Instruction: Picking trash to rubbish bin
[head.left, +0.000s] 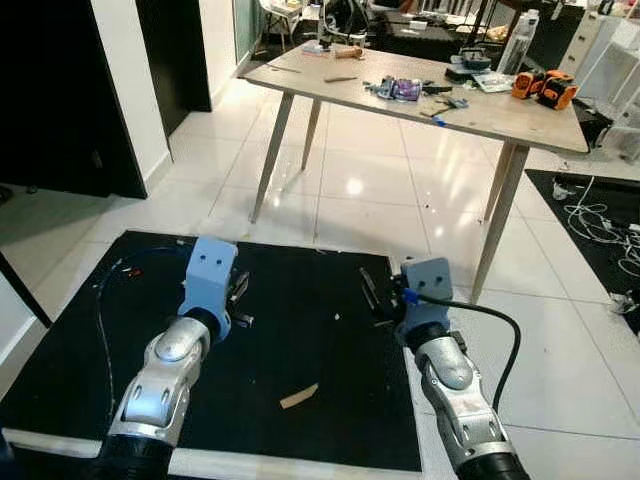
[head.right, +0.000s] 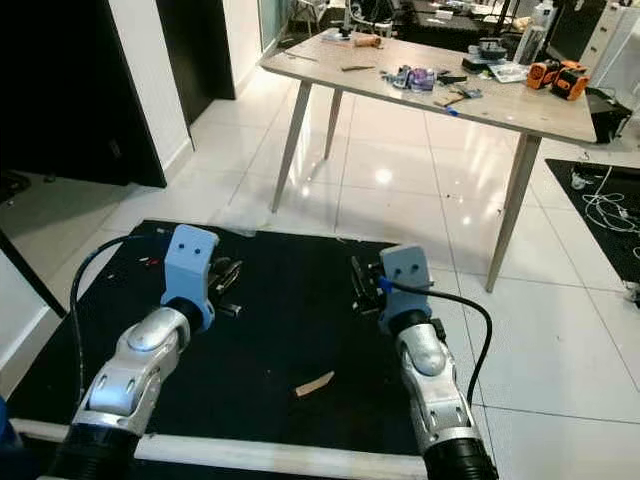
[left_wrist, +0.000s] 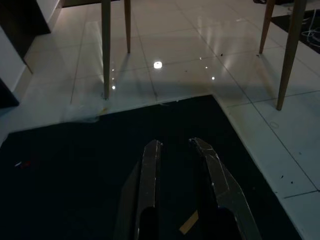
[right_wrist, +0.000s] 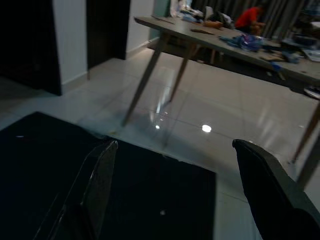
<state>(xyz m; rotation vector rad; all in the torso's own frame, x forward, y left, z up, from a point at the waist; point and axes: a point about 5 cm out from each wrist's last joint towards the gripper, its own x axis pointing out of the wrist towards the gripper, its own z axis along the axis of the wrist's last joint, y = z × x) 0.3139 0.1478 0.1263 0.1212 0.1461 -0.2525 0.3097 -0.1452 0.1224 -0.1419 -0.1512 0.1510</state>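
On the black mat (head.left: 300, 330) we judge the search step: left gripper (left_wrist: 182, 165) narrowly parted, right gripper (right_wrist: 175, 190) wide, both empty; next, descend to the brown scrap (head.left: 299, 396) near the mat's front edge.

Glossy white floor tiles (head.left: 370, 190); matt black mat (head.left: 300, 330); pale wood table (head.left: 500, 115).

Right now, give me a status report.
Left end effector open, empty, above mat. Right end effector open, empty. Brown scrap on mat between arms. Nothing blocking.
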